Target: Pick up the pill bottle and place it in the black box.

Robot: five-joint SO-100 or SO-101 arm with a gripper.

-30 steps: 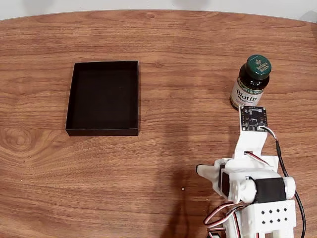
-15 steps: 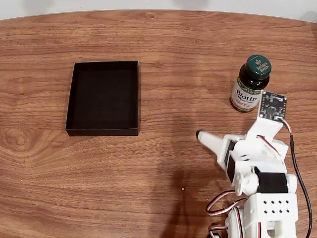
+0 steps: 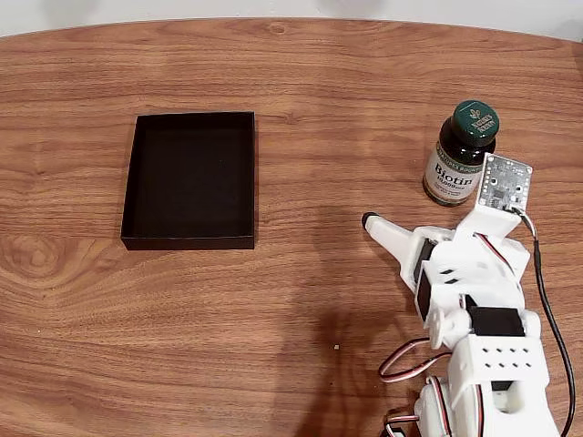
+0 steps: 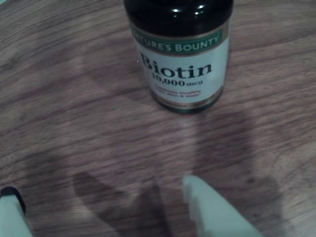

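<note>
The pill bottle (image 3: pixel 460 155) stands upright at the right of the wooden table in the fixed view, dark amber with a green cap and a white "Biotin" label. My gripper (image 3: pixel 421 217) sits just in front of it and slightly left, open, with the moving finger (image 3: pixel 383 232) splayed out to the left. In the wrist view the pill bottle (image 4: pixel 180 59) is straight ahead at the top, beyond my gripper (image 4: pixel 98 190), whose fingertips are wide apart with only bare table between them. The black box (image 3: pixel 187 241) lies open-topped at the left, far from the arm.
The white arm body (image 3: pixel 483 364) with its cables takes up the lower right corner of the fixed view. The table's far edge (image 3: pixel 291 20) curves along the top. Bare wood lies between the bottle and the box.
The arm has reached forward toward the bottle, with the wrist camera board now beside the bottle's right side. The moving finger has swung up and outward, opening the gripper wider.
</note>
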